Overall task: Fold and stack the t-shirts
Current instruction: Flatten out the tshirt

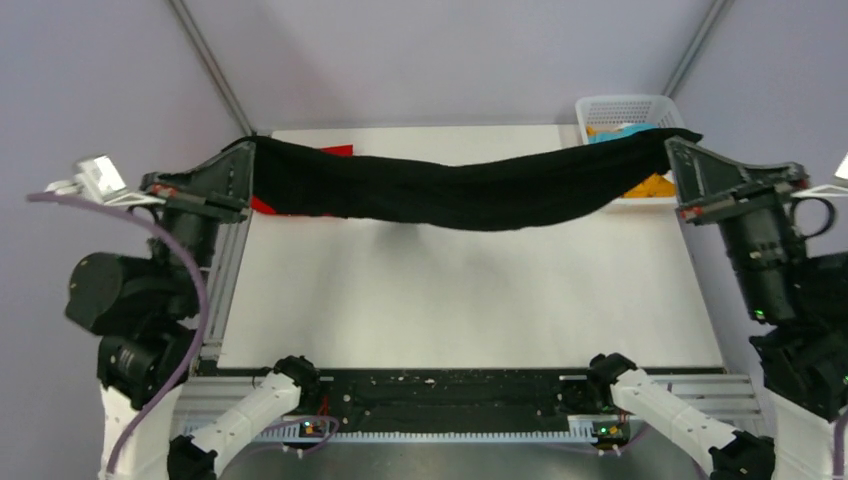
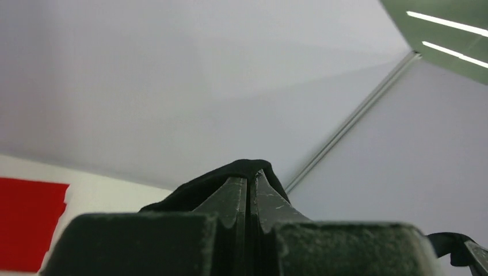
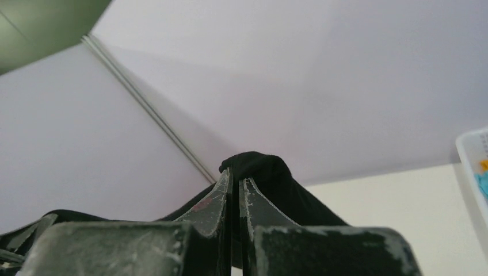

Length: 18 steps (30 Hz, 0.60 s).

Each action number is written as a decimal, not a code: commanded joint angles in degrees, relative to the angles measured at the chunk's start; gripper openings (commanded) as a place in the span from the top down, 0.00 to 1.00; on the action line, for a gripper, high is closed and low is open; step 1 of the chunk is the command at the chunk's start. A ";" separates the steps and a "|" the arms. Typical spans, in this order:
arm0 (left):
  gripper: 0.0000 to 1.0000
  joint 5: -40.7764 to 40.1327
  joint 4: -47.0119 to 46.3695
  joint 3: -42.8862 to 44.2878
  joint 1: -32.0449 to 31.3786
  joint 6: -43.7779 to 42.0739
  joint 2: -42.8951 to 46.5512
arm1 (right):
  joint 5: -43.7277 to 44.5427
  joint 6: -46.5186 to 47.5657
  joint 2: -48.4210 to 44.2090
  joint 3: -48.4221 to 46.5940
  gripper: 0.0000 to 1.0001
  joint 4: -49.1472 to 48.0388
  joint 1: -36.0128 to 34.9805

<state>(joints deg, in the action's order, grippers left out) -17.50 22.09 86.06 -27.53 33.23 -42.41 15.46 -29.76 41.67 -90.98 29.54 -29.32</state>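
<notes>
The large black t-shirt [image 1: 460, 188] hangs stretched in the air across the back of the table, sagging in the middle. My left gripper [image 1: 243, 152] is shut on its left end; black cloth [image 2: 201, 187] wraps over the closed fingertips in the left wrist view. My right gripper [image 1: 676, 146] is shut on its right end, with a black bunch [image 3: 262, 168] over the tips. A red t-shirt [image 1: 268, 205] lies flat on the table at the back left, mostly hidden behind the black one; it also shows in the left wrist view [image 2: 26, 221]. Light blue [image 1: 622, 133] and orange [image 1: 650, 187] shirts lie in the basket.
A white mesh basket [image 1: 625, 106] stands at the back right corner, partly behind the black shirt; its rim shows in the right wrist view [image 3: 467, 150]. The white table top [image 1: 450, 300] lies below the hanging shirt. Grey walls enclose the cell.
</notes>
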 commanded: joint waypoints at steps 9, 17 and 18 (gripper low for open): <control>1.00 10.28 1.11 16.29 0.27 -6.48 1.91 | -5.21 -1.10 -8.00 -4.14 1.00 0.96 0.55; 1.00 -5.07 -0.04 10.58 0.22 -9.97 -8.10 | 7.16 0.78 -3.26 7.86 1.00 -0.15 0.52; 1.00 -9.23 -0.54 9.67 0.28 -11.03 -10.08 | 10.25 1.32 -2.24 9.50 1.00 -0.46 0.53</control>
<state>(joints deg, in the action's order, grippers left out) -12.64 23.24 98.85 -27.53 26.52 -43.07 15.18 -30.39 34.13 -87.18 29.80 -29.10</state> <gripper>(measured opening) 0.018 0.014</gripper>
